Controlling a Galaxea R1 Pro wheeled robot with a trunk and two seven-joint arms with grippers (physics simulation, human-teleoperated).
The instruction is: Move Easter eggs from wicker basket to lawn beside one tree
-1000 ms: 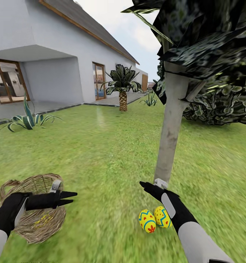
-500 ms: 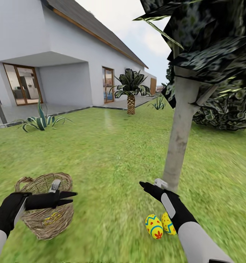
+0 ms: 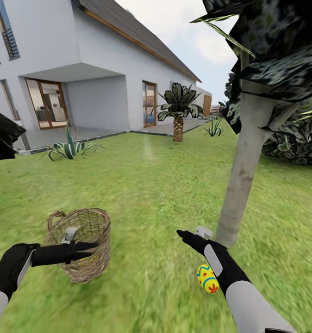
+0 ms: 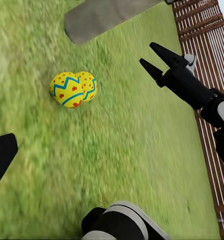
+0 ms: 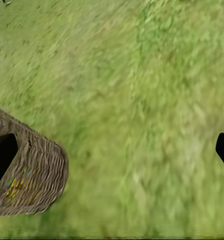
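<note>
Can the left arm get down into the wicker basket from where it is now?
Probably yes: the left gripper, open and empty, hangs in front of the wicker basket just below its open rim, with nothing covering the mouth.

Ahead of me stands a white house (image 3: 59, 41) with a dark sloping roof (image 3: 142, 34) edged in wood. Under its overhang I see a glass door (image 3: 47, 102) with a brown frame, and further along the wall a second brown-framed door (image 3: 149, 104). A grey patio (image 3: 96, 133) runs along the foot of the house. A spiky striped plant (image 3: 69, 147) grows at the patio's edge. A short palm (image 3: 178, 108) with a scaly brown trunk stands beyond the second door, with a smaller spiky plant (image 3: 213, 126) near it. A dark shrub (image 3: 295, 141) spreads low at my right. My left wrist view catches a brown slatted fence (image 4: 204, 35). Overhead, pale cloudy sky (image 3: 193, 41).
</note>
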